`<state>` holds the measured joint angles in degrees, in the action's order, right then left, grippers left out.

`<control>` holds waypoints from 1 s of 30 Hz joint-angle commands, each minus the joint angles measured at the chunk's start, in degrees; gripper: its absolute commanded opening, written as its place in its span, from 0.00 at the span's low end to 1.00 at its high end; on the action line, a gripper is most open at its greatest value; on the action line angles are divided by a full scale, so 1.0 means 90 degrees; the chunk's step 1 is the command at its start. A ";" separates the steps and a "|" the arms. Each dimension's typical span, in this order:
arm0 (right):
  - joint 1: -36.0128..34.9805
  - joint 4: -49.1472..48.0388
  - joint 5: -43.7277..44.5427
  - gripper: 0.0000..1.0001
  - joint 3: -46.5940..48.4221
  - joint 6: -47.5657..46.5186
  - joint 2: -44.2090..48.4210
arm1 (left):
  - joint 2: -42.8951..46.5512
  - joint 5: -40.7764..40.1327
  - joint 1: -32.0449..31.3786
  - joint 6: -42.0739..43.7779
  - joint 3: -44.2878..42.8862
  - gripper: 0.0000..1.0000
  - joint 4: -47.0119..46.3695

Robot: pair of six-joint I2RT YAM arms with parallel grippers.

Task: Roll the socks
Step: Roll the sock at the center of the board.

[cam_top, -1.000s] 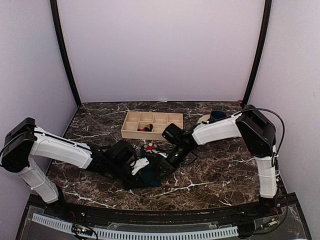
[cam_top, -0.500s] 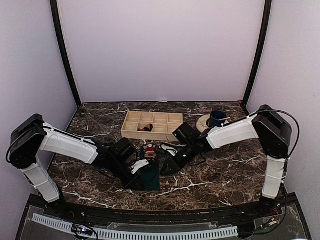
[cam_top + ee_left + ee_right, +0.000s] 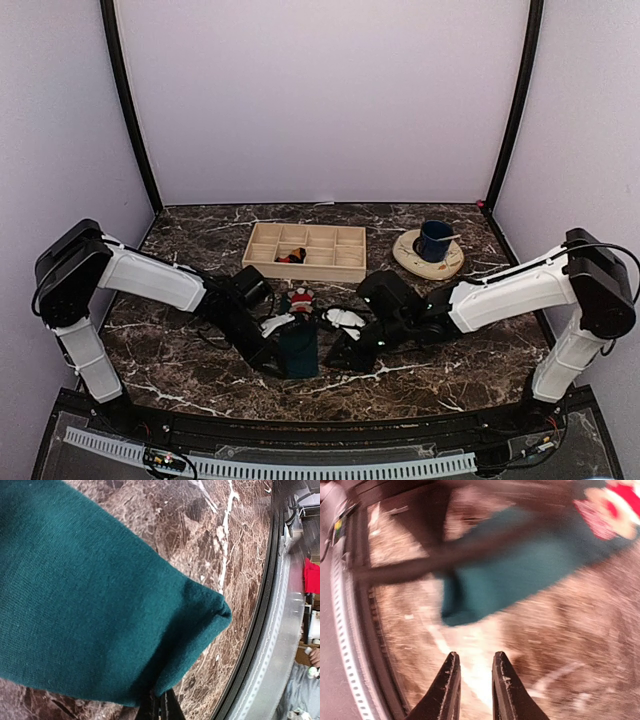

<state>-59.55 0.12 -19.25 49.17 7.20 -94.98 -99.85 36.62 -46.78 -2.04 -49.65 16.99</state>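
Note:
The dark teal-green sock [image 3: 298, 346] lies flat on the marble table, with its red-and-white Santa figure [image 3: 300, 300] at the far end. My left gripper [image 3: 279, 364] is shut on the sock's near left edge. In the left wrist view the sock [image 3: 90, 595] covers the left and middle of the frame and the closed fingertips [image 3: 160, 707] pinch its hem. My right gripper [image 3: 333, 360] is open and empty, low over the table just right of the sock's near end. The right wrist view is blurred and shows the sock [image 3: 520, 575] ahead of the gripper [image 3: 475, 680]. A dark and orange-red sock [image 3: 291, 257] lies in the tray.
A wooden compartment tray [image 3: 340, 262] stands behind the sock. A blue cup [image 3: 434, 239] on a saucer [image 3: 410, 257] stands at the back right. The table's front rail [image 3: 280, 630] is close to the sock's near end.
My right gripper has pulled back off the sock toward the near right, and its arm has swung out right. The left gripper stays on the sock, which now lies stretched out.

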 commanded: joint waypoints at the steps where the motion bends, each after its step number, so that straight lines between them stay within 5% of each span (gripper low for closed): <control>1: -0.0726 -0.0473 0.0222 0.20 -0.0186 -0.0142 0.0256 | -0.0253 0.0389 0.0127 0.0198 -0.0279 0.00 0.0511; 13: -0.1987 -0.0775 0.0222 0.20 0.0099 -0.0142 -0.0266 | -0.0660 0.0986 0.0370 0.0478 -0.0639 0.00 0.0949; 14: -0.2025 -0.0804 0.3114 0.22 0.0153 -0.2262 -0.0365 | -0.0697 0.1015 0.0387 0.0509 -0.0677 0.00 0.0987; 15: -0.2053 -0.0832 0.3950 0.23 0.0219 -0.2934 -0.0483 | -0.0738 0.1032 0.0399 0.0539 -0.0709 0.00 0.1055; 21: -0.2109 -0.1237 0.4755 0.32 0.0350 -0.3631 -0.0907 | -0.0927 0.1185 0.0459 0.0711 -0.0896 0.00 0.1295; 30: -0.2147 -0.1119 0.4507 0.30 0.0477 -0.4098 -0.0903 | -0.1076 0.1292 0.0580 0.0845 -0.1062 0.00 0.1489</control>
<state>-78.19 -7.84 20.53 52.25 -26.37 -103.85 -108.71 47.16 -42.24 3.75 -57.63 27.55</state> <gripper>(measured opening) 0.303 0.027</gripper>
